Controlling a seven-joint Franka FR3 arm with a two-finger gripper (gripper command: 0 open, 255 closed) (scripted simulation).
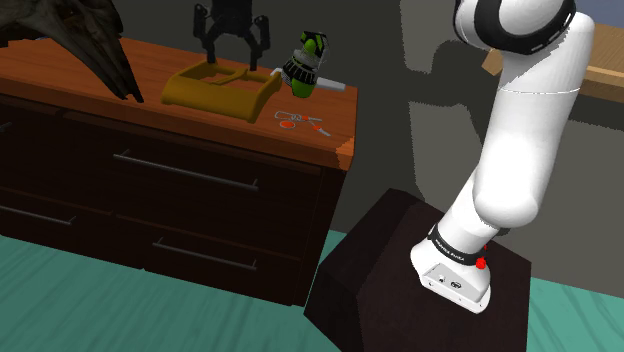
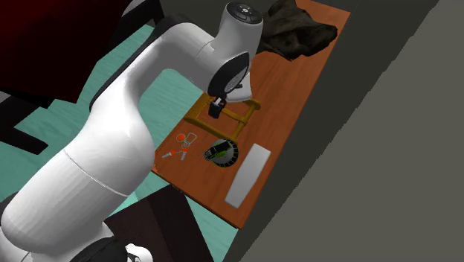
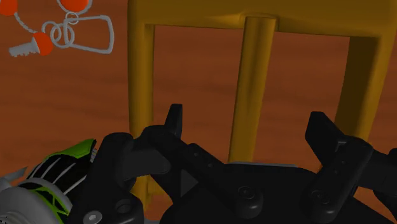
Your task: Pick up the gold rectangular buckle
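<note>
Hovering over the gold rectangular buckle (image 1: 215, 90) with the all-black two-finger gripper (image 1: 235, 62) spread wide, centre bar between the fingers (image 3: 173, 121) (unclasped). Lying flat on the brown wooden dresser top (image 1: 90, 75), near a silver key ring with orange tags (image 1: 300, 122). Lettering on the black band at the arm's base (image 1: 452, 252): too small to read.
</note>
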